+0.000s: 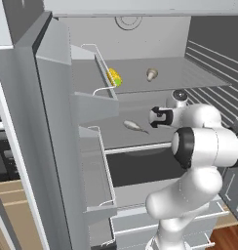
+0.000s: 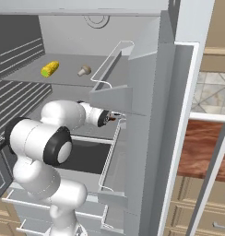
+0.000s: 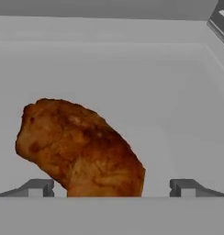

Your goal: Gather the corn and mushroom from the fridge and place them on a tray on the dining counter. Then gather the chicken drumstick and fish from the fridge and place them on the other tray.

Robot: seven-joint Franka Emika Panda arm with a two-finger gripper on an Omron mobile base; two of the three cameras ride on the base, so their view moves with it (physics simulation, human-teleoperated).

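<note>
A: How far has the robot got?
B: Hardly started, by the look of it. The corn [image 1: 114, 77] and mushroom [image 1: 151, 74] lie on the fridge's upper shelf [image 1: 199, 73], the fish [image 1: 132, 126] on the shelf below
A: And the claw [image 3: 112, 187]?
B: Spread wide, gripping nothing, its tips either side of the chicken drumstick [image 3: 79, 149] right in front. All four items look left to carry

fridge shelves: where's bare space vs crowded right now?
Top shelf: bare right of the mushroom; the corn crowds the door-side end. Lower shelf: bare around the fish; tight where the open gripper faces the chicken drumstick.
</note>
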